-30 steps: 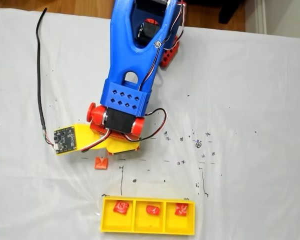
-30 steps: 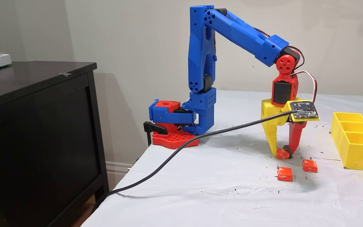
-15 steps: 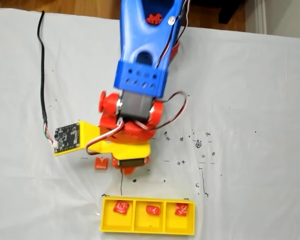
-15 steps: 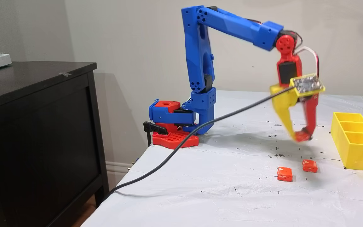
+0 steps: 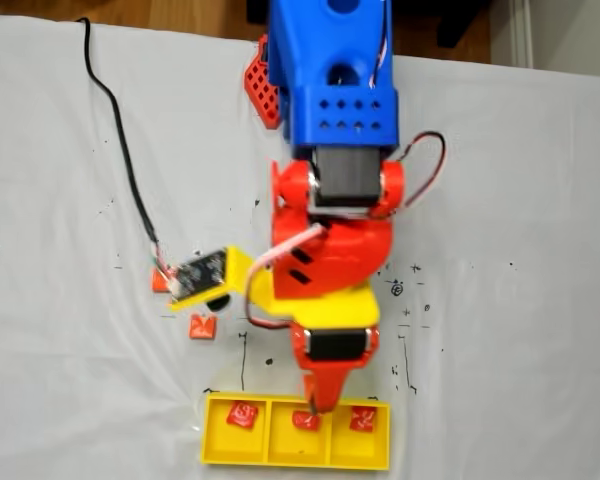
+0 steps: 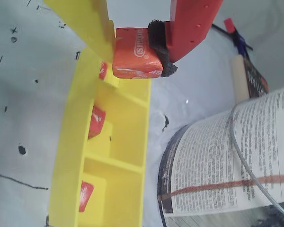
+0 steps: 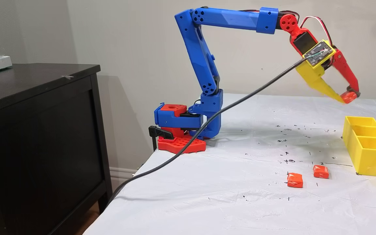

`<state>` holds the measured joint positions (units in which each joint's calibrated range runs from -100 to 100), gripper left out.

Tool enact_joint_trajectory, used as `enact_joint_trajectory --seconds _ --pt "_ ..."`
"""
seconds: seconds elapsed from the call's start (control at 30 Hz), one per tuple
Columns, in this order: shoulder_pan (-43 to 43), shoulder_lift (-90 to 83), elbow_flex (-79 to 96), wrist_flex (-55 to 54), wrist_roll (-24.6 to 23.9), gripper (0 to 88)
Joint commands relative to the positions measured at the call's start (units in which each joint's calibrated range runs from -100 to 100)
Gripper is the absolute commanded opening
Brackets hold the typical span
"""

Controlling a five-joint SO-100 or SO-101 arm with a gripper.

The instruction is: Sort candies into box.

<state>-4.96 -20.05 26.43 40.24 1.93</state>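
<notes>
An orange-red candy [image 6: 132,54] sits pinched between the yellow finger [image 6: 92,23] and the red finger [image 6: 194,21] of my gripper [image 6: 137,49], which is shut on it. In a fixed view the gripper [image 7: 347,97] hangs high above the yellow box [image 7: 369,156]. Seen from above, its tip [image 5: 315,403] is over the box [image 5: 295,461] near the middle compartment. Each of the three compartments holds one deeper red candy [image 5: 242,413] [image 5: 305,421] [image 5: 361,418]. Two orange-red candies [image 7: 295,180] [image 7: 321,171] lie on the cloth left of the box.
A black cable [image 7: 207,130] runs from the wrist camera board off the table's back edge. The arm's base [image 7: 178,130] is at the table's back. A dark cabinet [image 7: 38,137] stands to the left. In the wrist view, a printed paper [image 6: 227,161] lies beside the box.
The gripper closed on a candy on the cloth, lifted it, and swung it up and across to above the box. The other loose candies stayed put.
</notes>
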Motion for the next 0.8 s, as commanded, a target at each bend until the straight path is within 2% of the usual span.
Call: enact_joint_trajectory --seconds 0.0,0.77 --pt "-2.83 2.66 -5.63 -4.09 -0.68 0.2" --pt "-5.37 9.62 -7.00 -11.87 -3.52 0.2"
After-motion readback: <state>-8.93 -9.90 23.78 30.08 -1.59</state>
